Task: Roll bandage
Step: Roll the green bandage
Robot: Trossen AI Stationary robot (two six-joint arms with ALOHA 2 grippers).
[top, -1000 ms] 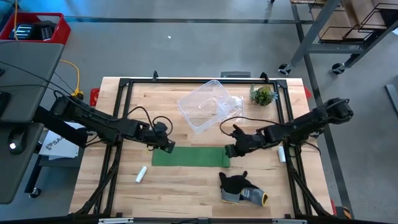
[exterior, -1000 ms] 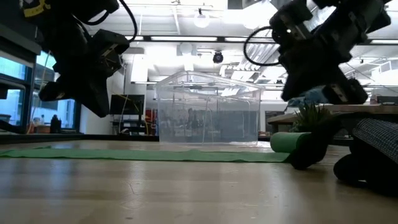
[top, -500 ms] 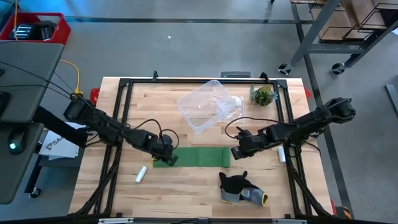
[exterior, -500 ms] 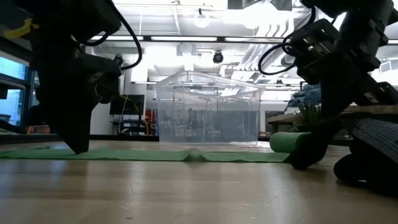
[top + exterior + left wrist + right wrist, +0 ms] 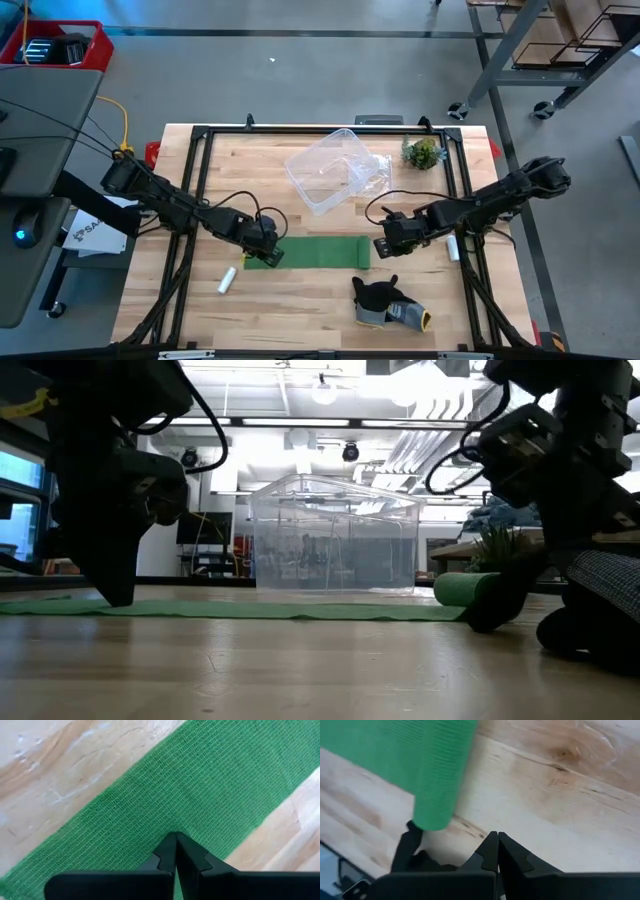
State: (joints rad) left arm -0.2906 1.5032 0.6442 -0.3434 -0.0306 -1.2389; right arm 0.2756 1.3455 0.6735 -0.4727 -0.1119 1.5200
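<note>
A: Where the left fingers point(image 5: 175, 851) press together, what lies under them?

B: Bandage point(image 5: 315, 252), a flat green strip on the worktop point(image 5: 300, 300). The left gripper point(image 5: 262, 255) stands on the strip's end farthest from the right gripper point(image 5: 384, 246). In the left wrist view the closed tips rest on the weave point(image 5: 165, 790), with green mesh on both sides of them. Whether any fabric is pinched between the tips cannot be told.

A: State of the right fingers point(image 5: 496, 851)?

B: Together, tips meeting, nothing between them. The rolled end point(image 5: 442, 780) of the strip lies just beside them, not in them. In the low view the roll point(image 5: 462, 588) sits on the worktop against the dark glove.

A: Other items near the right fingers?

B: A dark glove point(image 5: 385, 303) lies near them, toward the worktop's front edge. A white cylinder point(image 5: 452, 247) lies on the side away from the bandage.

A: And beyond the strip?

B: A clear tub point(image 5: 335, 168), well apart from both pairs of fingers. A second white cylinder point(image 5: 227, 281) lies near the left fingers.
</note>
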